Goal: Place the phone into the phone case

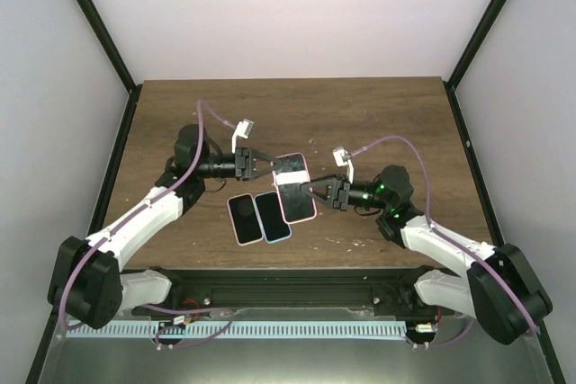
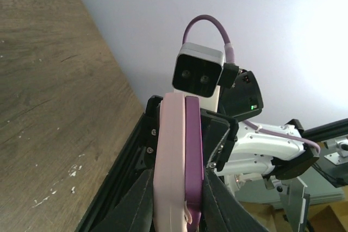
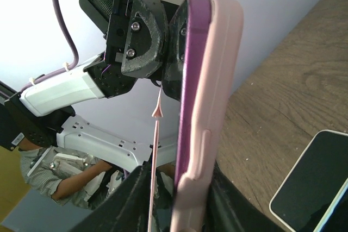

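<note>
Pink case (image 1: 298, 205) with purple phone (image 2: 193, 156) | pinched by left gripper (image 1: 268, 166), right gripper (image 1: 313, 190) open around it | dark phone (image 1: 243, 218), blue-edged phone (image 1: 273, 216) lie beside

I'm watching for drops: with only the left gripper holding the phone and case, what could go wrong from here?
1. The purple phone stands proud of the pink case, not seated. If the left gripper loosens, it may slide out.
2. Two spare phones lie on the table close by, so a dropped phone could hit them.

One pink phone case (image 3: 223, 80), one purple phone (image 3: 188, 80), two flat phones (image 1: 243, 218) (image 1: 273, 216), two end effectors (image 1: 268, 165) (image 1: 310, 190), one table (image 1: 360, 114)
</note>
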`<state>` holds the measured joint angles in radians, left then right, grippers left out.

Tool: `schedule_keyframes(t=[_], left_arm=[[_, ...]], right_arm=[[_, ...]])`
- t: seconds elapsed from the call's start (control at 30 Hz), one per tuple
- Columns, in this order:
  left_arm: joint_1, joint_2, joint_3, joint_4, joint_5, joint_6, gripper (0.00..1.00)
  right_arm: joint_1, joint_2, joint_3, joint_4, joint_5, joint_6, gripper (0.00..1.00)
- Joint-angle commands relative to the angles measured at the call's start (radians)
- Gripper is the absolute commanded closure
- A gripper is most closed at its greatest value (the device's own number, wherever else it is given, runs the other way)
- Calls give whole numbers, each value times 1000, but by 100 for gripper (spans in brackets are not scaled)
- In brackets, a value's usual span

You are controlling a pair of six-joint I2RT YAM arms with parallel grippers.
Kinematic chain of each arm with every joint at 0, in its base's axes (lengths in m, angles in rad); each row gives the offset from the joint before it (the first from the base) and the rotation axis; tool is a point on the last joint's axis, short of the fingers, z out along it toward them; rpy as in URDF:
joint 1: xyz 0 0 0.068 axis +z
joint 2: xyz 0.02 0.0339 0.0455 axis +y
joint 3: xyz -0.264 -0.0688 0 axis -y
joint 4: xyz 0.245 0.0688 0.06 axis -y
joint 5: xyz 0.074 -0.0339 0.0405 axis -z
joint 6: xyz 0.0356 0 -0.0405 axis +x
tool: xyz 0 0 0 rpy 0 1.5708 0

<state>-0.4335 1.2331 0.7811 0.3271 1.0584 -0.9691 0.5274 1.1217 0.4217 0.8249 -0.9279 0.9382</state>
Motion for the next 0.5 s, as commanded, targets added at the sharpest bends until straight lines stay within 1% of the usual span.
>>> schedule_keyframes(t=[0.0, 0.07, 0.1, 0.17, 0.23, 0.3, 0.33, 0.37, 0.47], left_arm=[[1, 9, 24, -31, 28, 64, 98], [1, 16, 25, -25, 38, 67, 97], [1, 19, 27, -25, 42, 67, 96], [1, 25, 31, -25, 45, 65, 91], [1, 24, 38, -26, 49, 55, 83], [1, 15, 39, -26, 51, 39, 73], [1, 7, 37, -23, 48, 26, 63], [1, -2, 33, -17, 47, 10, 58], [1, -26, 13, 16, 38, -56, 51]], right_arm=[[13, 12, 51, 44, -24, 14, 69], [16, 28, 56, 60, -29, 28, 68], [18, 35, 59, 67, -30, 34, 70], [23, 55, 68, 74, -40, 37, 78], [24, 66, 72, 77, -49, 29, 82], [23, 66, 72, 72, -45, 19, 83], [24, 64, 71, 71, -44, 17, 84], [24, 61, 71, 73, -44, 18, 84], [24, 54, 70, 85, -46, 18, 85]])
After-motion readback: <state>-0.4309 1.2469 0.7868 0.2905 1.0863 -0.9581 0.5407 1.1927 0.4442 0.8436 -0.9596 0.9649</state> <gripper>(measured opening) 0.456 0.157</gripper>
